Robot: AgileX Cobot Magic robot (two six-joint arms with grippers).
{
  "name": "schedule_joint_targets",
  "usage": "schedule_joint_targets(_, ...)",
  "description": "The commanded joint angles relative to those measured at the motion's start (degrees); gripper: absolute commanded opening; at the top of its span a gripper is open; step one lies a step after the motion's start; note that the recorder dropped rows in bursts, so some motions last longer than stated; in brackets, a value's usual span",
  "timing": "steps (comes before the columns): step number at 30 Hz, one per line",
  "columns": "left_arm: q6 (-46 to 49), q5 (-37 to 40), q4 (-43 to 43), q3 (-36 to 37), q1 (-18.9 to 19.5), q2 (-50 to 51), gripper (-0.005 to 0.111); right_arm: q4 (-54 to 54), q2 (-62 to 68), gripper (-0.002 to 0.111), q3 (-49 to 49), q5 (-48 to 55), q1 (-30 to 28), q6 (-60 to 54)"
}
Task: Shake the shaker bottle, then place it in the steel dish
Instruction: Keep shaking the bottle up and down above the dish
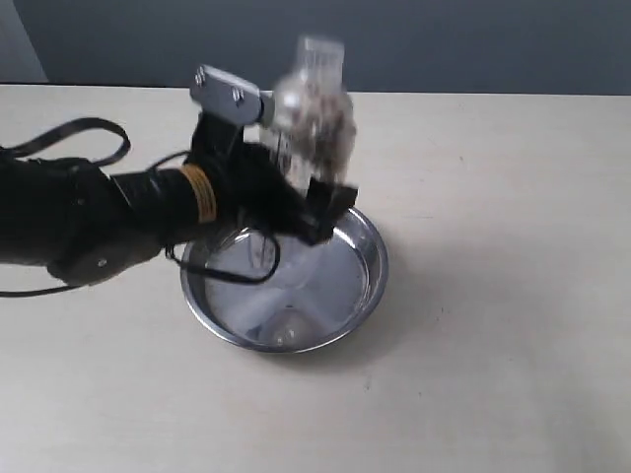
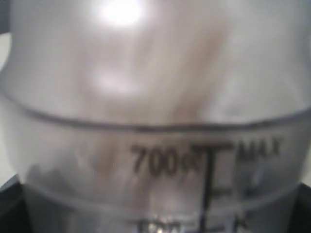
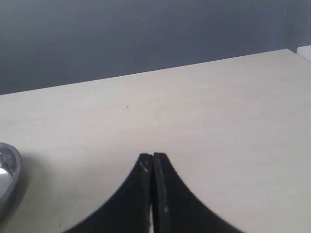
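My left gripper (image 1: 301, 192) is shut on the shaker bottle (image 1: 311, 113), holding it upright in the air above the far rim of the steel dish (image 1: 367, 286). The bottle is blurred by motion, with brown grains smeared inside it. In the left wrist view the frosted bottle (image 2: 155, 97) fills the frame, showing printed marks "700" and "MAX"; the fingers show at the bottom corners. The dish is round, shiny and holds nothing, and its rim (image 3: 7, 170) shows in the right wrist view. My right gripper (image 3: 153, 156) is shut on nothing above the bare table, away from the dish.
The light wooden table (image 1: 493, 197) stretches around the dish, with a grey wall behind it. The left arm's black cables (image 1: 59, 138) loop over the table on the left.
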Motion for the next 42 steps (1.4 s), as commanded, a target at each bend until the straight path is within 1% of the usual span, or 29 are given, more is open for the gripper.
schedule_joint_targets(1, 3.36, -5.43, -0.52, -6.92, -0.30, -14.67, 0.000, -0.31, -0.27, -0.001, 0.07, -0.47, -0.18, -0.11)
schedule_joint_targets(2, 3.36, -1.90, -0.83, -6.13, -0.45, -13.71, 0.000, -0.31, -0.27, -0.001, 0.07, -0.47, -0.18, -0.11)
schedule_joint_targets(3, 3.36, -0.31, -1.19, -3.45, -0.57, -8.31, 0.000, -0.31, -0.27, -0.001, 0.07, -0.47, -0.18, -0.11)
schedule_joint_targets(5, 2.55, -0.62, -4.70, -1.69, -0.32, -1.27, 0.000, -0.31, -0.27, -0.001, 0.07, -0.47, -0.18, -0.11)
schedule_joint_targets(6, 0.94, -0.88, -4.47, -1.58, 0.00, -0.04, 0.000, -0.31, -0.27, -0.001, 0.07, -0.47, -0.18, -0.11)
schedule_joint_targets(8, 0.76, -6.84, -0.63, -2.85, 0.13, -6.38, 0.000, -0.31, -0.27, -0.001, 0.07, -0.47, -0.18, -0.11)
schedule_joint_targets(9, 2.15, -8.08, -0.38, -4.15, 0.27, -9.17, 0.000, -0.31, -0.27, -0.001, 0.07, -0.47, -0.18, -0.11)
schedule_joint_targets(10, 3.77, -7.22, -0.71, -6.05, 0.52, -12.57, 0.000, -0.31, -0.27, -0.001, 0.07, -0.47, -0.18, -0.11)
schedule_joint_targets(11, 4.02, -3.80, -1.77, -7.31, 0.69, -14.15, 0.000, -0.31, -0.27, -0.001, 0.07, -0.47, -0.18, -0.11)
schedule_joint_targets(13, 4.02, 0.51, -2.05, -6.17, 0.58, -12.81, 0.000, -0.20, -0.27, -0.001, 0.07, -0.47, -0.18, -0.11)
schedule_joint_targets(15, 3.60, 0.42, -3.90, -1.90, 0.82, -3.28, 0.000, -0.20, -0.27, -0.001, 0.07, -0.47, -0.18, -0.11)
schedule_joint_targets(16, 1.54, 0.06, -4.63, -1.58, 0.82, -1.68, 0.000, -0.20, -0.27, -0.001, 0.07, -0.47, -0.18, -0.11)
schedule_joint_targets(18, -0.94, -3.12, -2.28, -1.73, 0.82, -4.21, 0.000, -0.20, -0.27, -0.001, 0.07, -0.47, -0.18, -0.11)
schedule_joint_targets(20, -0.82, -8.14, 1.05, -3.48, 0.82, -10.56, 0.000, -0.20, -0.27, -0.001, 0.07, -0.47, -0.18, -0.11)
schedule_joint_targets(21, -0.42, -7.60, 1.09, -4.56, 0.82, -12.80, 0.000, -0.20, -0.27, -0.001, 0.07, -0.47, -0.18, -0.11)
schedule_joint_targets(23, -0.37, -2.40, 1.65, -4.93, 0.66, -14.66, 0.000, -0.20, -0.27, -0.001, 0.07, -0.47, -0.18, -0.11)
schedule_joint_targets(25, 0.37, 0.60, 2.88, -2.17, 0.33, -10.32, 0.000, -0.20, -0.27, -0.001, 0.07, -0.47, -0.18, -0.11)
schedule_joint_targets(27, 1.28, 0.22, -0.51, 0.47, 0.44, -3.05, 0.000, -0.20, -0.27, -0.001, 0.07, -0.47, -0.18, -0.11)
schedule_joint_targets(28, 0.17, -0.57, -2.07, 0.93, 0.67, -0.81, 0.000, -0.20, -0.27, -0.001, 0.07, -0.47, -0.18, -0.11)
schedule_joint_targets(29, -1.74, -1.06, -1.32, 0.93, 0.67, -0.78, 0.000, -0.20, -0.27, -0.001, 0.07, -0.47, -0.18, -0.11)
schedule_joint_targets(31, -3.73, -5.12, 2.90, -0.39, 0.67, -6.13, 0.000, -0.20, -0.27, -0.001, 0.07, -0.47, -0.18, -0.11)
schedule_joint_targets(32, -3.01, -6.90, 3.95, -1.87, 0.67, -10.06, 0.000, -0.20, -0.27, -0.001, 0.07, -0.47, -0.18, -0.11)
schedule_joint_targets(33, -1.41, -6.88, 3.51, -3.45, 0.82, -12.98, 0.000, -0.20, -0.27, -0.001, 0.07, -0.47, -0.18, -0.11)
schedule_joint_targets(35, 1.81, -1.24, 1.90, -5.57, 0.82, -16.84, 0.000, -0.20, -0.27, -0.001, 0.07, -0.47, -0.18, -0.11)
schedule_joint_targets(37, 2.25, 0.77, -0.11, -2.99, 0.67, -13.27, 0.000, -0.20, -0.27, -0.001, 0.07, -0.47, -0.18, -0.11)
schedule_joint_targets(39, 3.23, -1.14, -2.69, -0.47, 1.33, -5.00, 0.000, -0.20, -0.27, -0.001, 0.07, -0.47, -0.18, -0.11)
schedule_joint_targets(40, 0.60, -3.00, -3.65, -0.21, 1.68, -3.06, 0.000, -0.20, -0.27, -0.001, 0.07, -0.47, -0.18, -0.11)
schedule_joint_targets(41, -2.95, -6.09, -2.25, -0.50, 1.97, -3.67, 0.000, -0.20, -0.27, -0.001, 0.07, -0.47, -0.18, -0.11)
schedule_joint_targets(42, -4.84, -10.92, -0.19, -1.23, 2.06, -6.14, 0.000, -0.20, -0.27, -0.001, 0.07, -0.47, -0.18, -0.11)
